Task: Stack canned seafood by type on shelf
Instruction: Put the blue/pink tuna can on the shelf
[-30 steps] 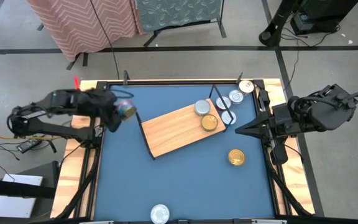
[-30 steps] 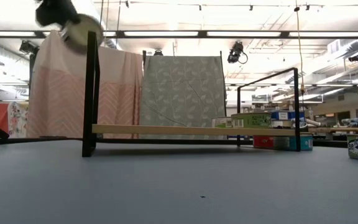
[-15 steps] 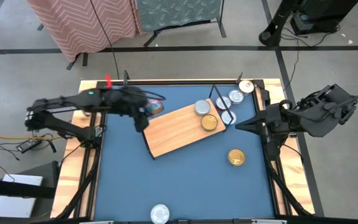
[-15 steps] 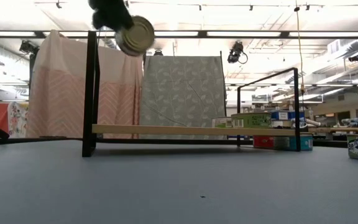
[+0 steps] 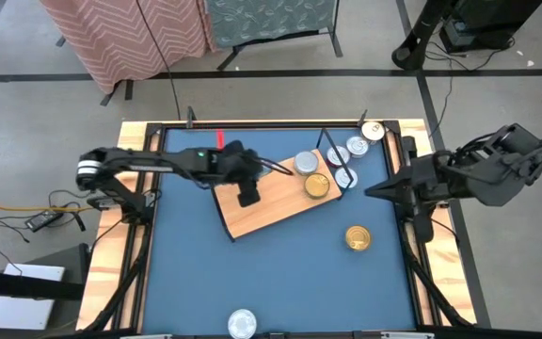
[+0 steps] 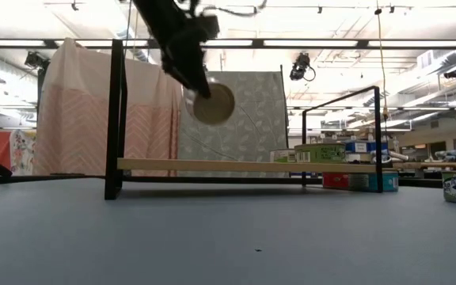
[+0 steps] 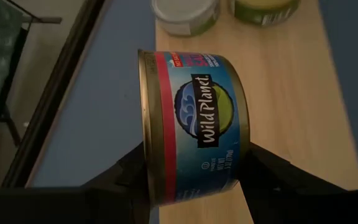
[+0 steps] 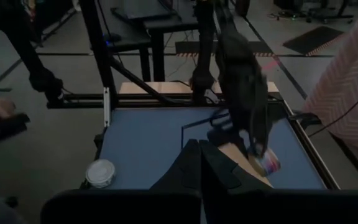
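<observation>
Now L gripper (image 7: 194, 171) clamps blue-label can (image 7: 194, 124) sideways above shelf (image 5: 271, 202); R gripper (image 8: 201, 158) pressed shut, empty.

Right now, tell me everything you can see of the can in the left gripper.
The can is a small, round, flat metal tin with a gold rim and a blue side label, red-banded, reading Wild Planet. The left gripper is shut on it, one dark finger against each flat end, holding it on edge. It hangs in the air above the light-wood shelf, touching nothing else.

Overhead, table-level and both wrist views all share the shelf (image 5: 276, 193).
</observation>
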